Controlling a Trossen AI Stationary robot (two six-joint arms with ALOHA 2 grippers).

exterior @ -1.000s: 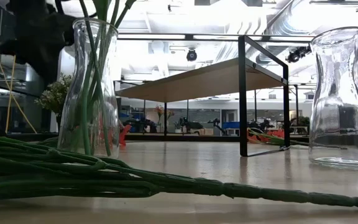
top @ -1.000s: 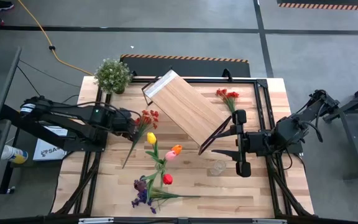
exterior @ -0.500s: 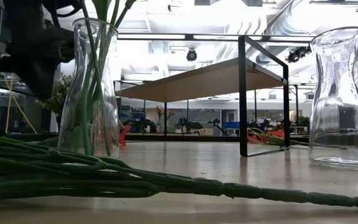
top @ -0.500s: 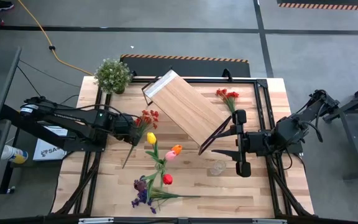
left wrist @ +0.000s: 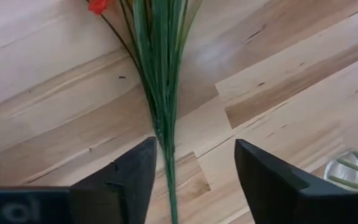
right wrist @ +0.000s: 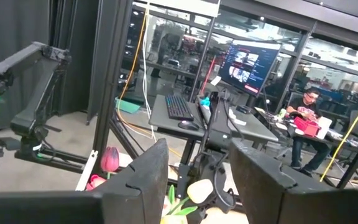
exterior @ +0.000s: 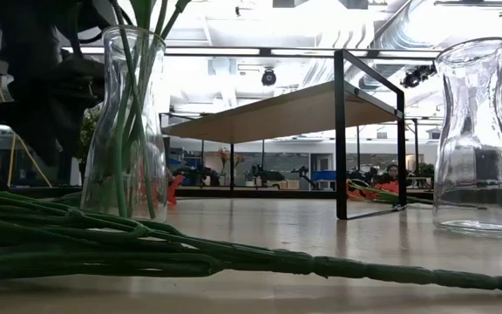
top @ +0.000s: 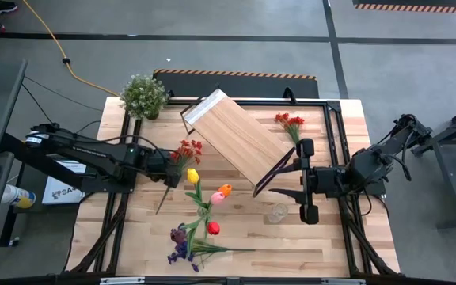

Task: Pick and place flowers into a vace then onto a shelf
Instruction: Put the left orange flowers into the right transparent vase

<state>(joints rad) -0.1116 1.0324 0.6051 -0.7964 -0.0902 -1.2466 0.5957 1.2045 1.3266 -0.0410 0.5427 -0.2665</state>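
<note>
**A:** Fingers first. Left gripper [left wrist: 191, 180]: both dark fingers apart, the red spray [top: 187, 150] stem running up between them. Stem lies close against one finger [left wrist: 126, 177], clear gap to the other. Not clamped, as far as the wrist view shows.

**B:** Where on the table?

**A:** Left half, just left of the shelf [top: 236, 142], which sits slantwise across the middle. From above, the spray's red head points toward the far edge and its stem trails toward the near-left corner; the left gripper sits over the upper part of the stem.

**B:** So the long axis runs straight ahead of the fingers?

**A:** Yes. Stem in line with the gripper's reach, blossoms ahead of the fingertips. My read: closing across the stem is all a grasp would need.

**B:** Right arm?

**A:** Right gripper [top: 307, 190] hangs near the shelf's right end, fingers parted, holding nothing. Left arm is plainly the nearer one.

**B:** Vases?

**A:** One vase [exterior: 127, 122] already has green stems in it. An empty vase [exterior: 482, 131] stands near the right gripper. More loose flowers [top: 200, 229] lie toward the near edge.
</note>
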